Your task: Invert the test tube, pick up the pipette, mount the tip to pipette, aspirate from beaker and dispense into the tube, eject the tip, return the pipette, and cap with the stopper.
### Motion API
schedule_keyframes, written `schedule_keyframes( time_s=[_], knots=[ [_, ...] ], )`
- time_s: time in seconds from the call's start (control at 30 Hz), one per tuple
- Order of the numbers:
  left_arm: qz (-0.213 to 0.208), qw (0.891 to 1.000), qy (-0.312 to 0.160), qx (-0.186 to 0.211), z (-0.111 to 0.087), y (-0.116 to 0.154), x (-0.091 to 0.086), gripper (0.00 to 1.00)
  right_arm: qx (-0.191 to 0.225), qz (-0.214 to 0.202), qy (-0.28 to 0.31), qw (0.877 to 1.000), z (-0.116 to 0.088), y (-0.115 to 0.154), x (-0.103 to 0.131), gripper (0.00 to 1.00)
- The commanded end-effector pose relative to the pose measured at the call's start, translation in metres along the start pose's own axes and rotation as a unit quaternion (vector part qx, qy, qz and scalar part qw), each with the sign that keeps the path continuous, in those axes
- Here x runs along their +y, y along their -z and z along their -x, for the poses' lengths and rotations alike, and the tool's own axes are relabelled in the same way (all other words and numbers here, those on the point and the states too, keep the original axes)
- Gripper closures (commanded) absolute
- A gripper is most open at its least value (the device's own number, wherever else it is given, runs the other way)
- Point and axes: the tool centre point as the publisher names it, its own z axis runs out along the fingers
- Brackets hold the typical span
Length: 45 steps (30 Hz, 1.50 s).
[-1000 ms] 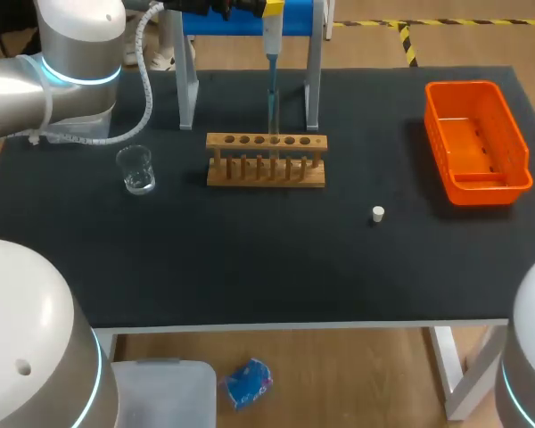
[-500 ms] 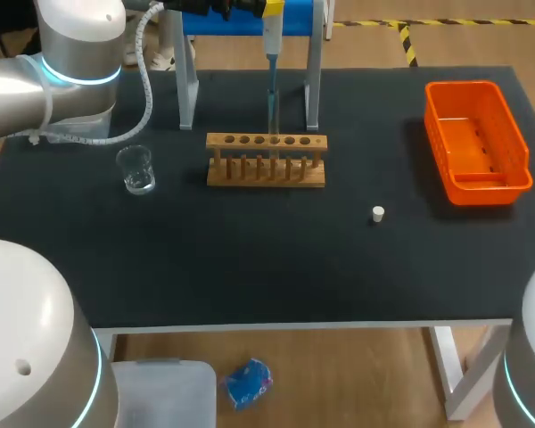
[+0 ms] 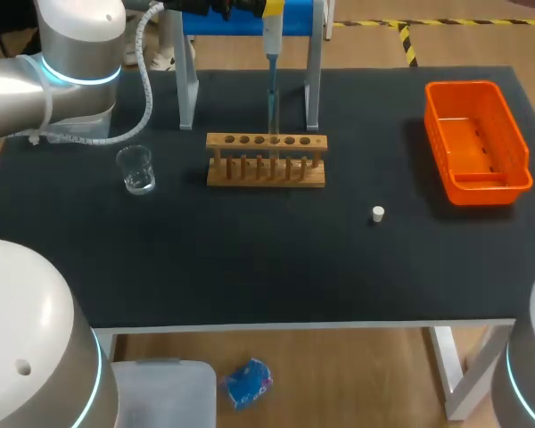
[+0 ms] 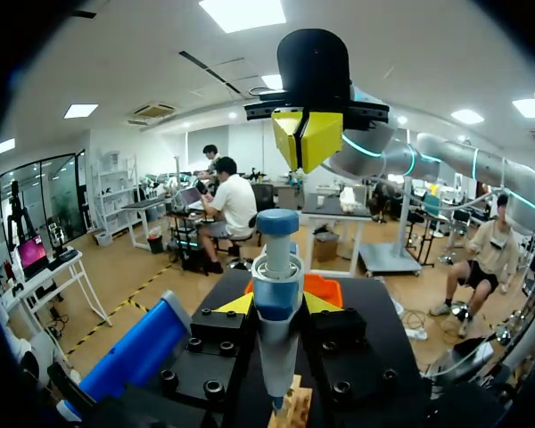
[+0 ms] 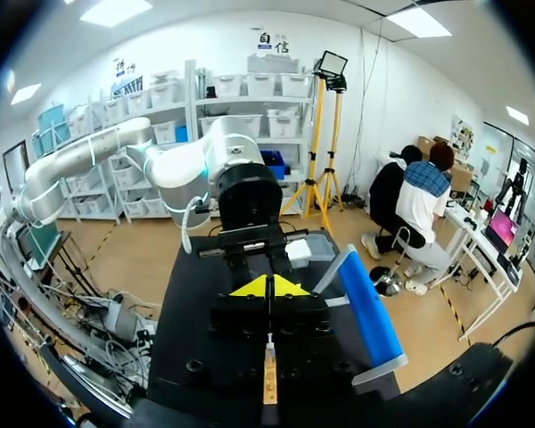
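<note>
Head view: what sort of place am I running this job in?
Most likely a lab bench set up for liquid handling: a wooden test tube rack, a glass beaker and a pipette held in my left gripper, all at a black table.

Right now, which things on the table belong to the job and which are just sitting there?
Job: pipette; beaker; wooden rack; stopper.
Not named in the task: orange bin, possibly for ejected tips; stand behind the rack.
</note>
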Motion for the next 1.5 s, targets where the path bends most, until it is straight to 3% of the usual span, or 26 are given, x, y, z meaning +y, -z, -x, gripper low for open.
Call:
schedule_keyframes(
  time_s=[0.03, 1.5],
  knots=[
    [0.0, 1.0, 0.0, -0.002, -0.001, 0.001, -0.001, 1.0, 0.004, -0.004, -0.002, 1.0, 0.004, -0.012, 0.004, 1.0],
    [0.0, 1.0, 0.0, -0.002, -0.001, 0.001, -0.001, 1.0, 0.009, -0.004, -0.041, 0.999, 0.008, -0.024, 0.001, 1.0]
  ],
)
